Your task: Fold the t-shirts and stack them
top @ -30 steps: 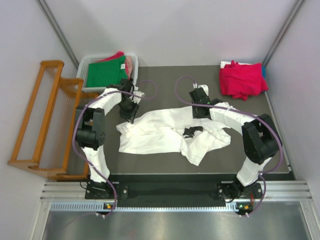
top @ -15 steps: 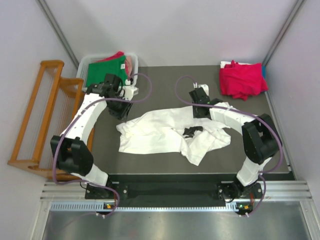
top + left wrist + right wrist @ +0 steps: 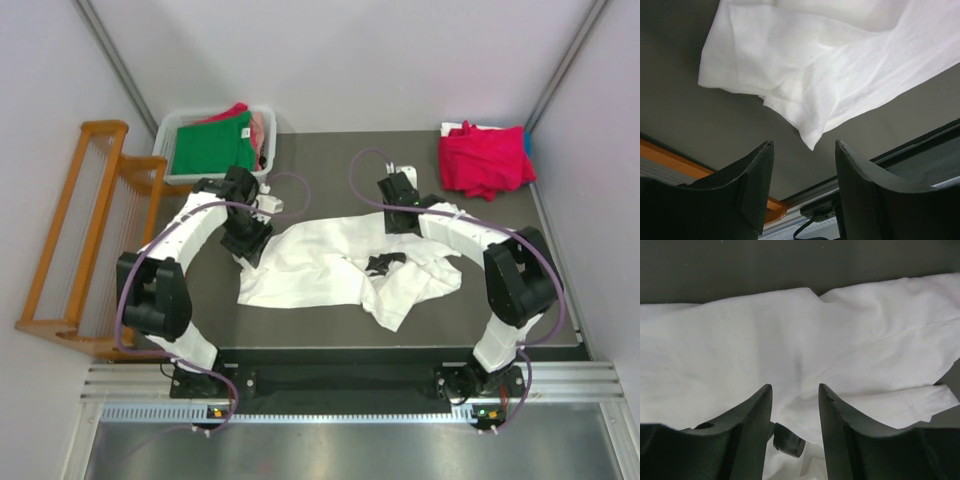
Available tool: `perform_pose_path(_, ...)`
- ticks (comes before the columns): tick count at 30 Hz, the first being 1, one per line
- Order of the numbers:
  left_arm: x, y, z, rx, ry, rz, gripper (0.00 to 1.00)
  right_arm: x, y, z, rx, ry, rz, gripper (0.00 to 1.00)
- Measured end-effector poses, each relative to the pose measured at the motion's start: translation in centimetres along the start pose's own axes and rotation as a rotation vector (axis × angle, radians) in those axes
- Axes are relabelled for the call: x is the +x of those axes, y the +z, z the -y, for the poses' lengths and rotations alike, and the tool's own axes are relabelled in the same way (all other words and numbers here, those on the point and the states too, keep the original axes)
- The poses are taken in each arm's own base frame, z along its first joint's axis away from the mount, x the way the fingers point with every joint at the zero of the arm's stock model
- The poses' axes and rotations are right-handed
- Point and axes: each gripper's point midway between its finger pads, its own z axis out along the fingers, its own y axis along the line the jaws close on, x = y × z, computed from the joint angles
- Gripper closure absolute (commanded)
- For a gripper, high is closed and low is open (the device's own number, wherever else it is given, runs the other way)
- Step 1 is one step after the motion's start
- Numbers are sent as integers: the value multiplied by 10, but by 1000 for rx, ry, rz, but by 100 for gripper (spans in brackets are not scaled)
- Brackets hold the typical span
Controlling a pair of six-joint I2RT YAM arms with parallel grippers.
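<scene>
Cloth first: the white t-shirt (image 3: pixel 330 265) lies rumpled across the dark matte table (image 3: pixel 330 160), thin, creased and twisted, so I judge it needs spreading before any fold. My left gripper (image 3: pixel 804 147) hangs just off its pointed left corner, jaws well apart and empty. My right gripper (image 3: pixel 795 387) stands part-open over the far hem, nothing pinched. The red t-shirts (image 3: pixel 483 158) sit heaped far right.

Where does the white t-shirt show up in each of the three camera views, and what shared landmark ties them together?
Top external: the white t-shirt lies crumpled at mid-table.
Left wrist: the white t-shirt fills the upper frame, one corner pointing down.
Right wrist: the white t-shirt spans the middle of the frame.
Shared landmark: the dark table top bordering it.
</scene>
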Motion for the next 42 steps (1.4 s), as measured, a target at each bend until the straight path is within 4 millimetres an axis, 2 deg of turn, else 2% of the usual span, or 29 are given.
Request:
perform_pose_path(4,-7,5,18,4,57,-7,41,-10,3,-4,-2,7,13,52)
perform_pose_path(9,-13,8,39,13,113,-5,41,-1,17,-8,8,-6,-24,53)
perform_pose_path(13,-16,20,31,-39,94,27,41,4,20,-8,9,-13,-42,56)
perform_pose_path(18,2,35,27,-68,62,29,43,10,21,-8,5,-5,-51,57)
perform_pose_path(23,-3,38,26,-75,57,57,44,30,22,-6,1,-2,-96,57)
perform_pose_path(27,-5,48,21,-88,56,57,44,37,23,-10,-21,15,-114,57)
perform_pose_path(34,9,91,6,-114,43,-76,45,36,24,-11,-25,26,-111,57)
perform_pose_path(42,8,91,3,-108,31,-166,44,29,25,-10,-25,48,-106,58)
